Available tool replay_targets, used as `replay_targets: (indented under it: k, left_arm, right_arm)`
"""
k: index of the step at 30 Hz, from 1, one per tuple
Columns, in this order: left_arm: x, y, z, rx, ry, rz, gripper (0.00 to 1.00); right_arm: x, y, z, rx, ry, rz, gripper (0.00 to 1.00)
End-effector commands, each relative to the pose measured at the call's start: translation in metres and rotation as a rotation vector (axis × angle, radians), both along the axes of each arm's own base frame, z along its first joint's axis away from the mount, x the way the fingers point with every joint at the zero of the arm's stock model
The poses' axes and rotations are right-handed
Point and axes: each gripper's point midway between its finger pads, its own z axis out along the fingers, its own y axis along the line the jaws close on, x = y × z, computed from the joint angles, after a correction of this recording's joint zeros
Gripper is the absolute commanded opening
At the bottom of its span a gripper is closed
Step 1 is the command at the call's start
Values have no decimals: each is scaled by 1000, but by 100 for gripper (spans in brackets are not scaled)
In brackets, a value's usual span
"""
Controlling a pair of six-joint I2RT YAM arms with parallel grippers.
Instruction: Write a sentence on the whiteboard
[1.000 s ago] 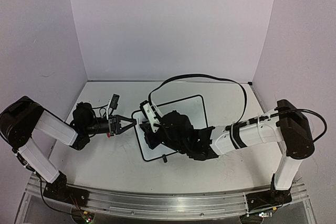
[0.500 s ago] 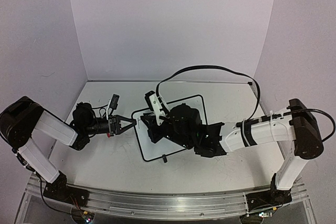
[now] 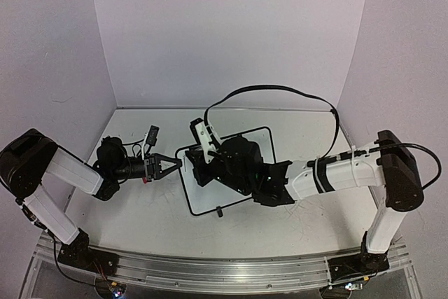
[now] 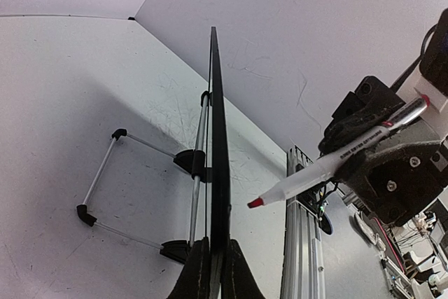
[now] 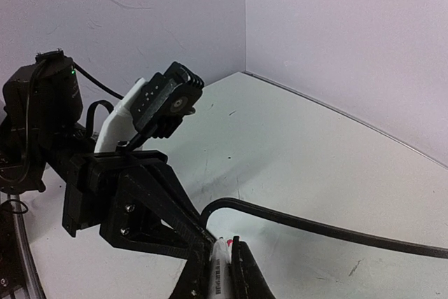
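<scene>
White bench (image 3: 140, 208) w/ lilac walls behind; whiteboard (image 3: 210, 199) sits mid-bench, propped on its wire stand (image 4: 105, 173). Left pincer (image 3: 176, 164) is clenched on whiteboard's left edge. Right pincer (image 5: 219, 272) is clenched on red-tipped marker (image 4: 329, 164), arm over whiteboard's middle. Marker tip is near whiteboard's face, a small gap showing.

Right arm (image 3: 336, 173) and looping cable (image 3: 280, 90) over whiteboard (image 3: 206, 197)
</scene>
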Motion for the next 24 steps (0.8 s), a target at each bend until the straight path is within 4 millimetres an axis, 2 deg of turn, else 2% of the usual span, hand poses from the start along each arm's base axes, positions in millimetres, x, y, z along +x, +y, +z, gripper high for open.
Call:
replay_targets:
  k: [1, 24]
  left_arm:
    - [-11, -1, 5, -13, 22, -44, 0]
    - [-13, 0, 7, -14, 18, -45, 0]
  right_arm:
    - [10, 5, 14, 31, -26, -24, 0]
    - [13, 7, 5, 21, -7, -28, 0]
